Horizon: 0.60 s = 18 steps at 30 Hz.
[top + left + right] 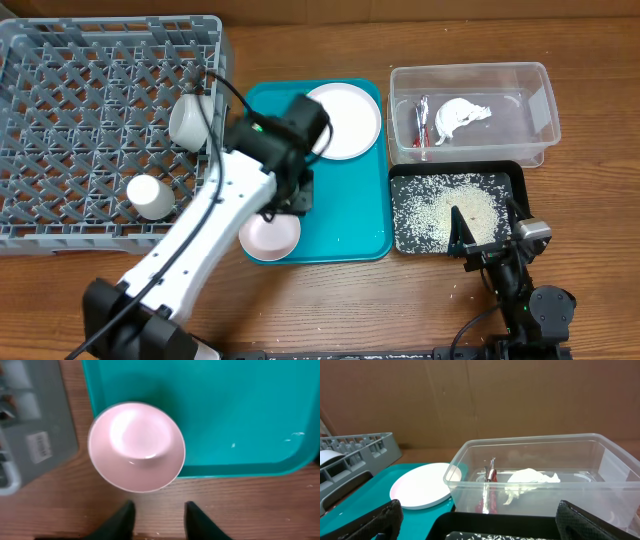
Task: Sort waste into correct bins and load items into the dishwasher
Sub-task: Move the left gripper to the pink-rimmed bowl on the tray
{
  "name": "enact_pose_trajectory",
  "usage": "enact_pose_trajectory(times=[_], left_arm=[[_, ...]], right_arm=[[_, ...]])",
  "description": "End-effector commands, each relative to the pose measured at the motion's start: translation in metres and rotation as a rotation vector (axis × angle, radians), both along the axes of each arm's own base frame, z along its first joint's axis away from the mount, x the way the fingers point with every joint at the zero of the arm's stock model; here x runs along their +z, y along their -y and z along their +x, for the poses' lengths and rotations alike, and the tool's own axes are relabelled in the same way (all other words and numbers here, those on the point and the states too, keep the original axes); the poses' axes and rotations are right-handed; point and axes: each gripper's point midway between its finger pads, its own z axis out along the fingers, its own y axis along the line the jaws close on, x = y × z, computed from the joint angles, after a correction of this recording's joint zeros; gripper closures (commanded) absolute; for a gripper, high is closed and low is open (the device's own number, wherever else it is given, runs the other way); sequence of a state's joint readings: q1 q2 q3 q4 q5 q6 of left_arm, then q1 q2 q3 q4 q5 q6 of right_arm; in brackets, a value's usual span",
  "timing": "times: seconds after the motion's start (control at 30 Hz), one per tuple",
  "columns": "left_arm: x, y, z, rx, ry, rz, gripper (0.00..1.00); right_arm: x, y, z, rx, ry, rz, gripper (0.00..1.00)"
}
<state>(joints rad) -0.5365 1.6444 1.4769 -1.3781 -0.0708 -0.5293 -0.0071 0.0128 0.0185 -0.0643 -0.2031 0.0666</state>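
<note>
1. The left gripper (159,519) hovers over the teal tray, its two black fingers (120,521) set apart with nothing between them: open and empty.
2. Just ahead of those fingers is the small pinkish round bowl (136,446), upright, lying across the rim of the teal plastic serving tray (240,410) near its corner, part on the tray and part over the wood. The fingers are not touching it.
3. Beside the tray, the large square grey plastic dish rack (90,100) holds the grey-green bowl (190,118) tipped on its side and the small white cup (150,196), well apart from each other.
4. The pale round plate (345,120) lies flat at the tray's far end.
5. Over to the clear rectangular plastic tub (540,455): the crumpled white paper napkin (527,480) and the crinkled red snack wrapper (490,477) lie inside, side by side.
6. Next to it, the shallow black rectangular tray (400,180) carries a spread of loose white rice grains (440,208).
7. The right gripper (479,515) hovers at the black tray's near edge, jaws spread wide, gripping nothing.
</note>
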Motion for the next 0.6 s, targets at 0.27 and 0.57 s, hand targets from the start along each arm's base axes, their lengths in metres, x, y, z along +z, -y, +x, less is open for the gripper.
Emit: enact_pose_trajectory(times=[0.27,0.57], left_arm=[[-0.102,-0.006,-0.013,0.167,-0.006,0.01,0.96],[-0.115,0.068,-0.021,-0.017,0.044,-0.196,0.96]], right_arm=[[-0.002,0.002,0.0,-0.007,0.005,-0.004,0.0],[-0.002,0.002,0.0,-0.007,0.005,-0.004,0.0]])
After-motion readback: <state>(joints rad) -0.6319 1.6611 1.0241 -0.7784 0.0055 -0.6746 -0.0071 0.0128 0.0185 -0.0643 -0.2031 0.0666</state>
